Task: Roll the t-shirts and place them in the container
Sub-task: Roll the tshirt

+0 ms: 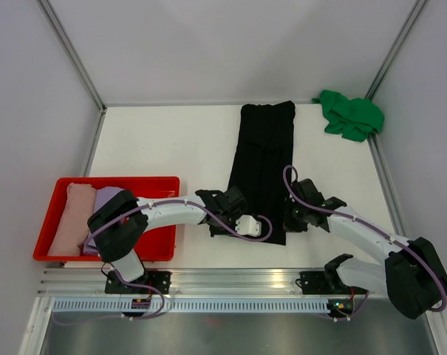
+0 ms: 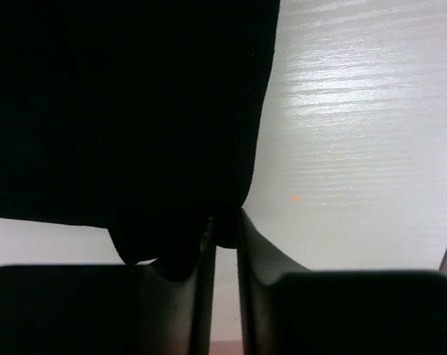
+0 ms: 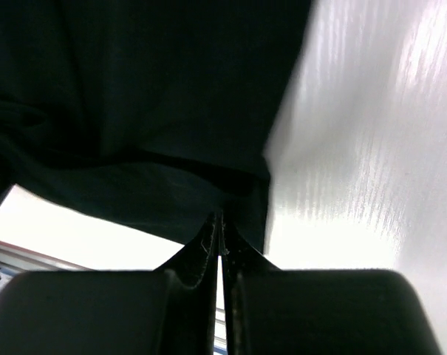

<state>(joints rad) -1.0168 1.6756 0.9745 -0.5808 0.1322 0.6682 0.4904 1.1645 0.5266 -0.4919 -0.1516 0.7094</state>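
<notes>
At the near hem of the black t-shirt (image 1: pixel 261 159), lying as a long strip on the table (image 1: pixel 171 140), my left gripper (image 2: pixel 224 228) closes on a corner and my right gripper (image 3: pixel 220 224) moves empty over the other, so I judge the roll is only beginning, and next both must curl it away evenly.

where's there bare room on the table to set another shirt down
Biggest bare patch: far-left table, bordered by red tray, back wall and black t-shirt. A narrower strip lies right of the black t-shirt, nearer than the green t-shirt. Crowded: the near edge, where left fingers close on its hem and right fingers hover empty.
</notes>
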